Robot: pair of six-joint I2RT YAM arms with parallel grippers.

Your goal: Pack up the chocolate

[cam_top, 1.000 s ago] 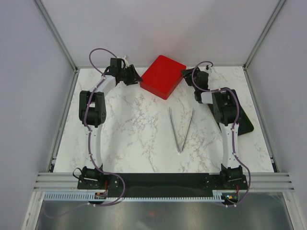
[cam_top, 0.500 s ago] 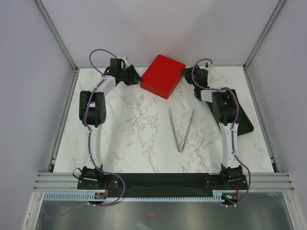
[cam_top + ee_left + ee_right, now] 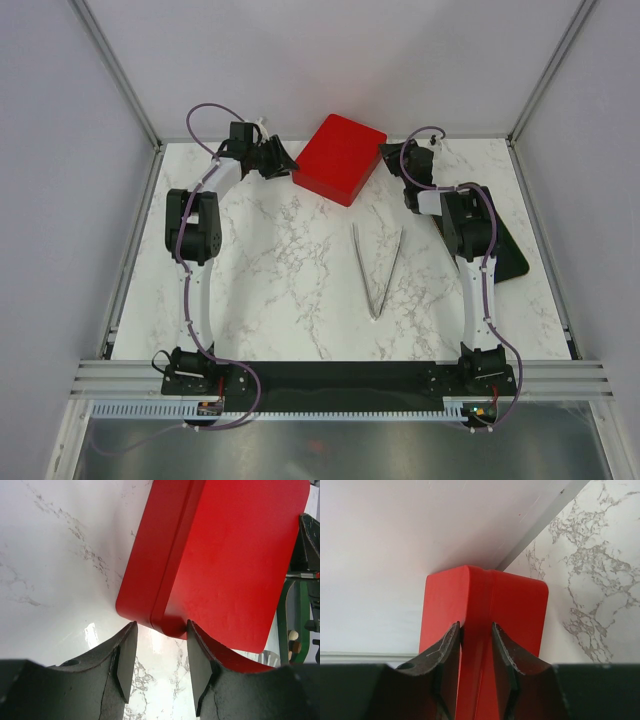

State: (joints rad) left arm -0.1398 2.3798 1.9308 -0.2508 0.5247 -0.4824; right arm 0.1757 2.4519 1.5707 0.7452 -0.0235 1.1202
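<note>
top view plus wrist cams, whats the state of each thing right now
red box: closed, lid on
tweezers: lying flat, tips spread apart, not held
left gripper: open, fingertips either side of a corner of the red box
right gripper: fingers straddling another corner of the red box, firm grip unclear

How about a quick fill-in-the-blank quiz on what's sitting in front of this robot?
1. The closed box is ____ in colour.
2. The long metal tweezers lie on a white, ____-patterned tabletop.
3. The right gripper has one finger on each side of a ____ of the box.
Missing words: red; marble; corner.
</note>
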